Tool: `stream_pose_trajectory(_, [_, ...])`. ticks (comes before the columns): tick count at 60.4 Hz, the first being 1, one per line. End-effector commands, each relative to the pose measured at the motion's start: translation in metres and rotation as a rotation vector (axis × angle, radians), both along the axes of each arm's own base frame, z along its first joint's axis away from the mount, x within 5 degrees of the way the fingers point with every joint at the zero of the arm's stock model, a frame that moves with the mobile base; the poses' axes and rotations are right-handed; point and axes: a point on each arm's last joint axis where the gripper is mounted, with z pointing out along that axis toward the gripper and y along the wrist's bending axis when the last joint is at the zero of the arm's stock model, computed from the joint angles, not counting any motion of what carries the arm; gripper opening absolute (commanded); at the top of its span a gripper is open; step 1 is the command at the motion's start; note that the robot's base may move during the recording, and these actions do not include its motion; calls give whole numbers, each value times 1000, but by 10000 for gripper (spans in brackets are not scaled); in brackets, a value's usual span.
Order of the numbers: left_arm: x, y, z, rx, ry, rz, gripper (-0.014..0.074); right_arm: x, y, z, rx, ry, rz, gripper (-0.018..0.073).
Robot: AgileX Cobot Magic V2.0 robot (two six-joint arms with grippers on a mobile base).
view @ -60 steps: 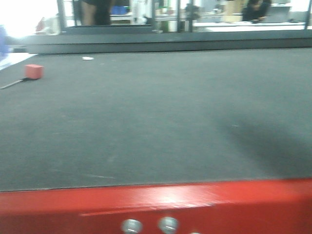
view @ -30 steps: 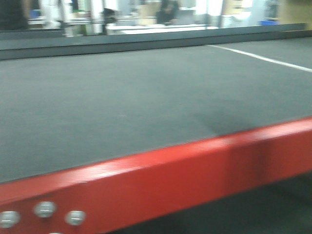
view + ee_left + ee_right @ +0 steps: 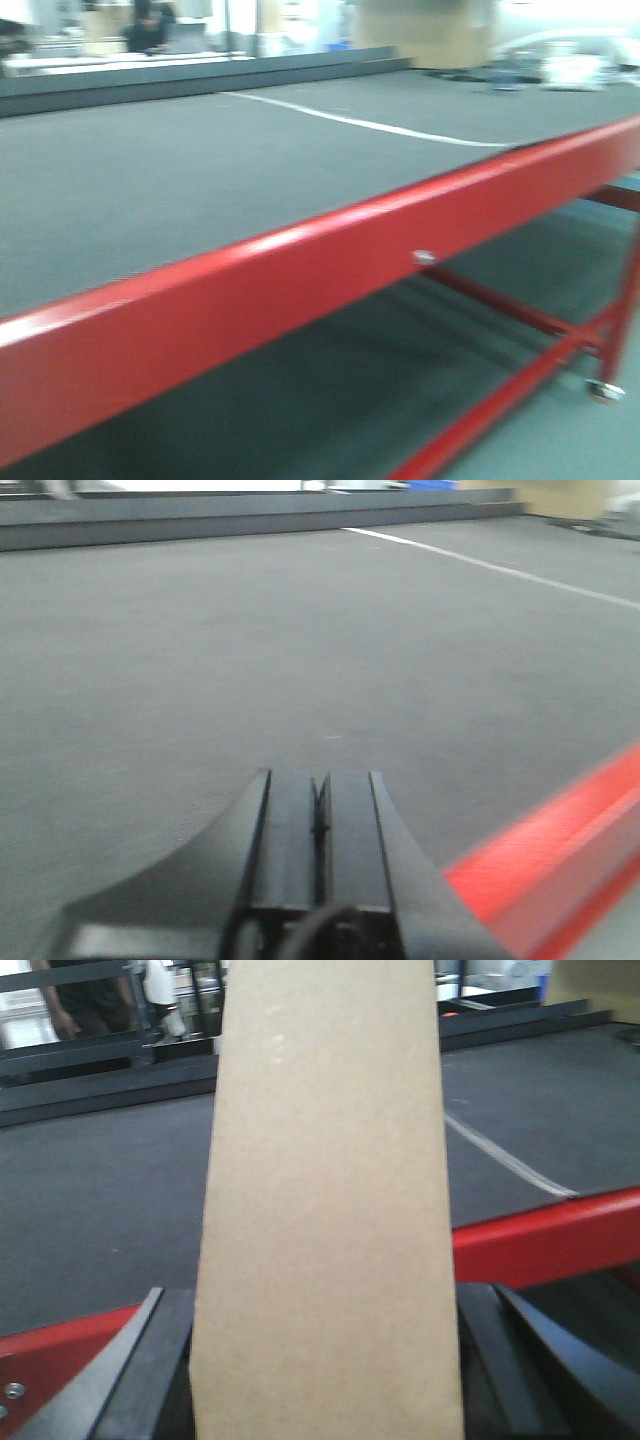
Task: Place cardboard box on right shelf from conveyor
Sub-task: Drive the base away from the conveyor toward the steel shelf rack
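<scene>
The pick-up looks done: the cardboard box [image 3: 325, 1210] sits between the two dark fingers of the right tool [image 3: 325, 1370], which close on its side faces. The box appears to be off the conveyor [image 3: 200, 190], since the dark mat and the red frame [image 3: 330, 250] show behind and below it in the right wrist view. What is left, by my reading, is the whole delivery: carrying the box to the right shelf and setting it down there. No steel rack shows in any view, so I cannot say how near it is. The box's long axis runs along the tool's own reach, pointing forward and away from the wrist. A broad tan face is turned toward the camera, and the far end runs out past the top of the frame. The left tool [image 3: 318, 820] holds nothing; its fingers are pressed flat together, and it hovers over the mat near the red edge. A white line [image 3: 350, 122] crosses the mat farther off.
</scene>
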Motion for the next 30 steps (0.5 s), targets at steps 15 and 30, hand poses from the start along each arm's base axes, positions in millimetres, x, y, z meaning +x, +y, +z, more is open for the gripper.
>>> stream_pose_trajectory(15, [-1,1,6,-8,-91,7,-116,-1,0,16,40,-104,-5,127])
stream_pose_trajectory(30, [-1,1,6,-8,-91,7,-116,-1,0,16,40,-104,-5,127])
